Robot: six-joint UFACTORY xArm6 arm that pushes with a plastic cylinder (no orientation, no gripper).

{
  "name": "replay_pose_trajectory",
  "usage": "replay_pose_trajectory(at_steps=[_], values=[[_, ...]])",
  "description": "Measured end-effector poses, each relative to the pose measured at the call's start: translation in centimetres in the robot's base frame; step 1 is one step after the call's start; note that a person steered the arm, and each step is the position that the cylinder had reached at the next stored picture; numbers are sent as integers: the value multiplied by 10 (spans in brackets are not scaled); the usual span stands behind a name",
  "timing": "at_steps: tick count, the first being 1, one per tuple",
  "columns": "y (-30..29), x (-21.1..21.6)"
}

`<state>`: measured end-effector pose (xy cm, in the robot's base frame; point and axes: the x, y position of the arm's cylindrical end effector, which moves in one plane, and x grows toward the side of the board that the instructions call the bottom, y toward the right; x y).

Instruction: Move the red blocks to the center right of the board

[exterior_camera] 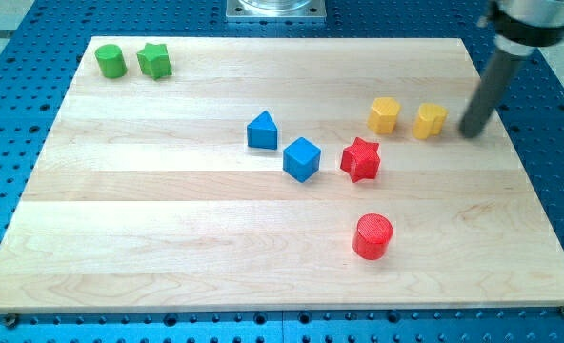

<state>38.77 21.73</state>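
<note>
- On the wooden board (168, 210), my tip (473, 131) rests at 3 o'clock of two yellow blocks (384, 115) (431, 121); a bare rod, no claw.
- Red star (361, 159) sits centre-right; red cylinder (372, 236) at its 6 o'clock.
- No containers appear.

Two red blocks (361, 159), two blue (301, 158), two yellow (384, 115), two green (110, 61); pale wooden board (168, 229), seemingly dark-grey rod.

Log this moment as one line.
my tip: right of yellow blocks | red star, red cylinder: untouched, centre | contact: none
</note>
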Motion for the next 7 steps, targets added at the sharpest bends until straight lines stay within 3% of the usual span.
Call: replay_pose_trajectory(at_steps=[1,2,4,7], values=[[-130,-1],[-176,-2],[-167,72],[-54,48]])
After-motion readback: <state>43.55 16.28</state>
